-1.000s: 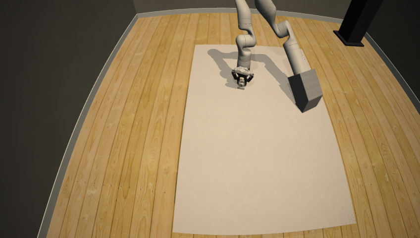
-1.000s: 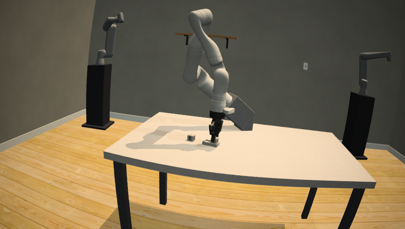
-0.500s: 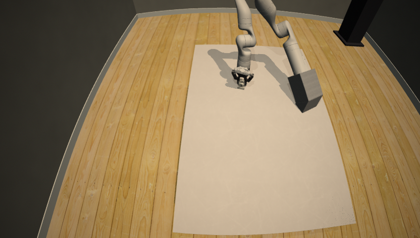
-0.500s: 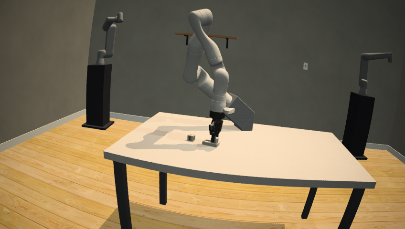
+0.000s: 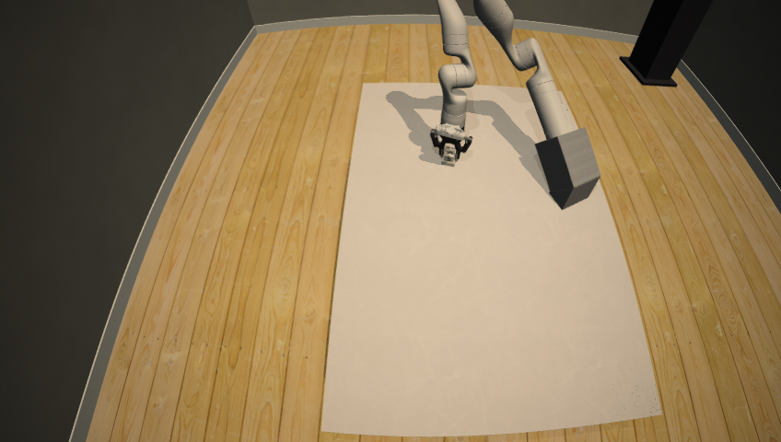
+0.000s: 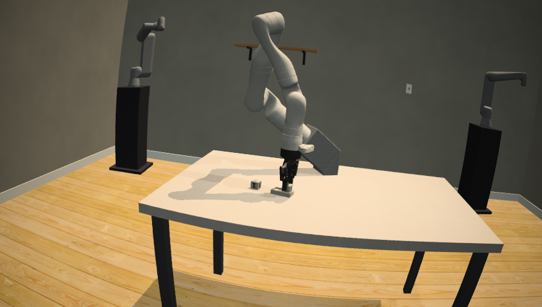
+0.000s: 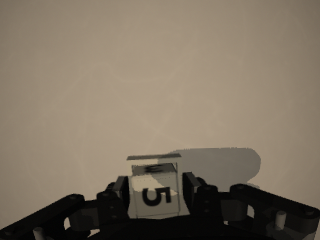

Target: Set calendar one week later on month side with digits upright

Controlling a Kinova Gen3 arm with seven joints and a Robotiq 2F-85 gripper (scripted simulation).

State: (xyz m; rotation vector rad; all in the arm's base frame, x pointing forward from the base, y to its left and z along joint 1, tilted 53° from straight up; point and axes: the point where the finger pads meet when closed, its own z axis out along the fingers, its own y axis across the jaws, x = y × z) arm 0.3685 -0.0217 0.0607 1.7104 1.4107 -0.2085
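My gripper (image 7: 155, 186) points straight down over the small grey tray (image 6: 282, 191) near the back of the table. A pale cube (image 7: 156, 195) with a 5 on its upper face sits between the fingers, low in the tray. The fingers stand slightly apart from its sides, so the gripper is open. From above, the gripper (image 5: 450, 147) covers most of the tray and cube (image 5: 448, 157). The second cube (image 6: 255, 184) stands on the table to the left of the tray, outside it, with a dark digit I cannot read.
The grey block (image 5: 566, 167) on the end of an arm link hangs tilted above the table to the right of the tray. Black pedestals with other arms (image 6: 131, 127) (image 6: 480, 163) stand on the floor away from the table.
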